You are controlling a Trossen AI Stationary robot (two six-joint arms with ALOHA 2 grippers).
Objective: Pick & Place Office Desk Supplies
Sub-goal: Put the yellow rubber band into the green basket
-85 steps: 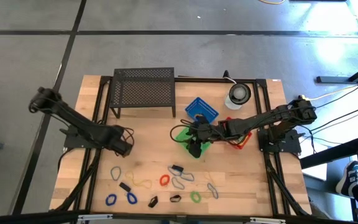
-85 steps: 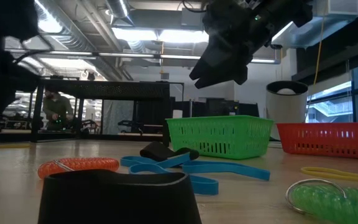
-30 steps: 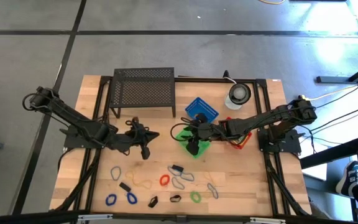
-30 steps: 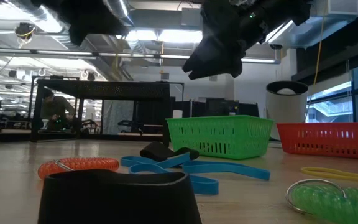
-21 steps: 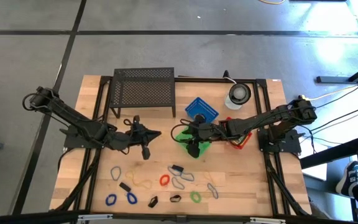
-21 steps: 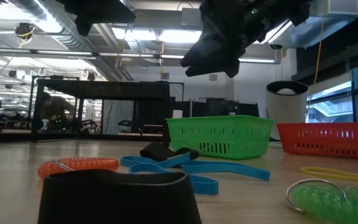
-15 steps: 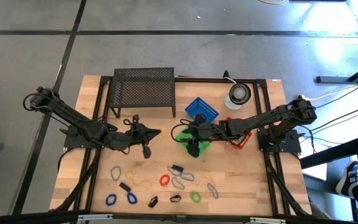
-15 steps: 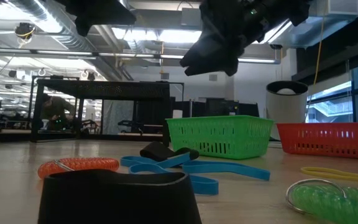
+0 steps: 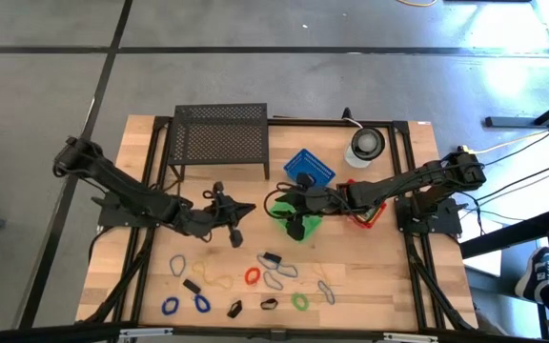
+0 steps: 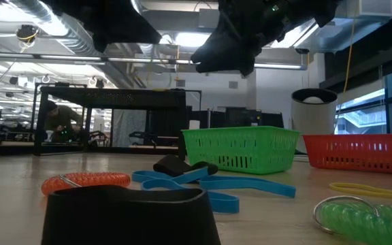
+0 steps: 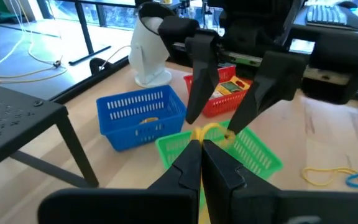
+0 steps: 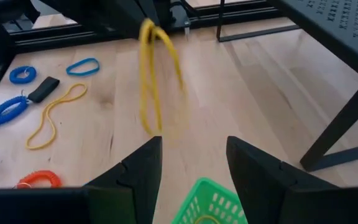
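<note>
From above, the left gripper (image 9: 237, 235) is hovering mid-frame, pinched shut on a yellow rubber band (image 12: 154, 81) — limp, light, best nipped at its top. In the right wrist view it is dangling upper centre; the right gripper (image 12: 191, 163) is gaping empty.

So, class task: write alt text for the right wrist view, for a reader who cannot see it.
A yellow band hangs in the air beyond the open right claw. Below it lie the wooden table, a green basket and blue loops, a yellow loop and an orange one.
</note>
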